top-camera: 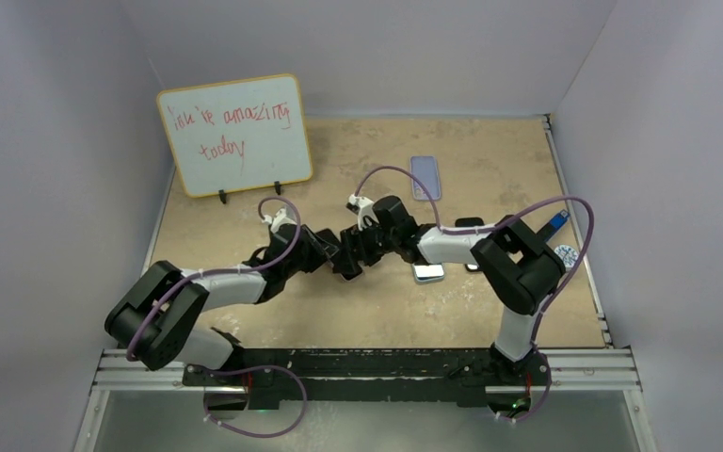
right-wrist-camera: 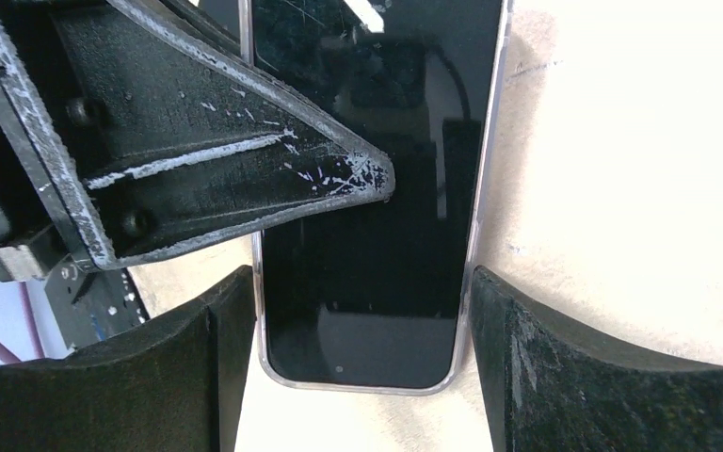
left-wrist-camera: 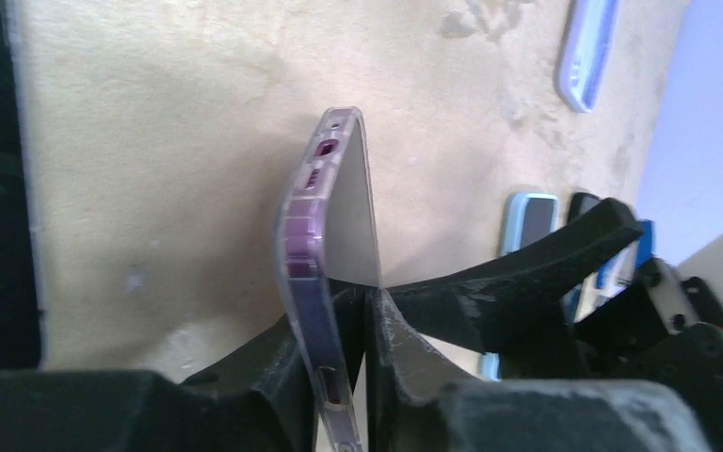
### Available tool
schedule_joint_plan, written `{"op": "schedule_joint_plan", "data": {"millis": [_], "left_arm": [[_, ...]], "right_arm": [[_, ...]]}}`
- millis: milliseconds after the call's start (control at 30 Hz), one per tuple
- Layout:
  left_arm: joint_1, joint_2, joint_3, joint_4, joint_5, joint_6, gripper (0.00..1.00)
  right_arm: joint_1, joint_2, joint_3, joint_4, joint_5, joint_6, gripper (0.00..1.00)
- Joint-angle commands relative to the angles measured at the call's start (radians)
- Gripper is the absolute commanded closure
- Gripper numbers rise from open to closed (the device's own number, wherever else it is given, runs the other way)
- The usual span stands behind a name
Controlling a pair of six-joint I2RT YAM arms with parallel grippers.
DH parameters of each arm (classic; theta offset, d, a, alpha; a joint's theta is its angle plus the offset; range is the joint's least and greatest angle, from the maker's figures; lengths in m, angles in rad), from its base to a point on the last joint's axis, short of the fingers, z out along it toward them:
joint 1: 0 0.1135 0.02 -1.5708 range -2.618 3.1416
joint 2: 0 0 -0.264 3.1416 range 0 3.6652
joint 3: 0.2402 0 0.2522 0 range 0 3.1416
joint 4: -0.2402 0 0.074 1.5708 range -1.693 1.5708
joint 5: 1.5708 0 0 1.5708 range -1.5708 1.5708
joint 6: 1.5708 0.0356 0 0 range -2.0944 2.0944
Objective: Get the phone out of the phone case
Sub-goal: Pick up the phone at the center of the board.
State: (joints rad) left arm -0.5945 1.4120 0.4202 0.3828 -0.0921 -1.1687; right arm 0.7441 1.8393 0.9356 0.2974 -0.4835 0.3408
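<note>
A phone with a black screen [right-wrist-camera: 377, 235] sits in a clear case [right-wrist-camera: 358, 384] and is held off the table between both grippers. In the left wrist view I see it edge-on, the purple phone side [left-wrist-camera: 303, 235] showing inside the clear case. My left gripper [left-wrist-camera: 353, 306] is shut on it front and back; one of its fingers [right-wrist-camera: 245, 179] lies across the screen. My right gripper [right-wrist-camera: 358, 315] is shut on the cased phone's two long edges near one end. In the top view both grippers [top-camera: 334, 259] [top-camera: 365, 247] meet at mid-table and hide the phone.
A light blue empty case [top-camera: 425, 177] lies at the back. Another phone-like item [top-camera: 428, 273] lies beside the right arm, with a black item [top-camera: 471, 224], a blue item [top-camera: 555, 222] and a round sticker [top-camera: 566, 254] further right. A whiteboard [top-camera: 235, 135] stands back left.
</note>
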Motion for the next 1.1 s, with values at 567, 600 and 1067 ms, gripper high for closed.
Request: {"op": "schedule_joint_plan", "data": {"millis": [567, 600, 1067], "left_arm": [[0.069, -0.274, -0.177, 0.301, 0.166, 0.044, 1.00], [0.072, -0.293, -0.190, 0.308, 0.174, 0.037, 1.00], [0.105, -0.485, -0.235, 0.340, 0.243, 0.017, 1.00]], "right_arm": [[0.020, -0.333, -0.295, 0.167, 0.144, 0.200, 0.16], [0.021, -0.361, -0.314, 0.185, 0.147, 0.211, 0.16], [0.019, -0.649, -0.438, 0.384, 0.211, 0.231, 0.02]]}}
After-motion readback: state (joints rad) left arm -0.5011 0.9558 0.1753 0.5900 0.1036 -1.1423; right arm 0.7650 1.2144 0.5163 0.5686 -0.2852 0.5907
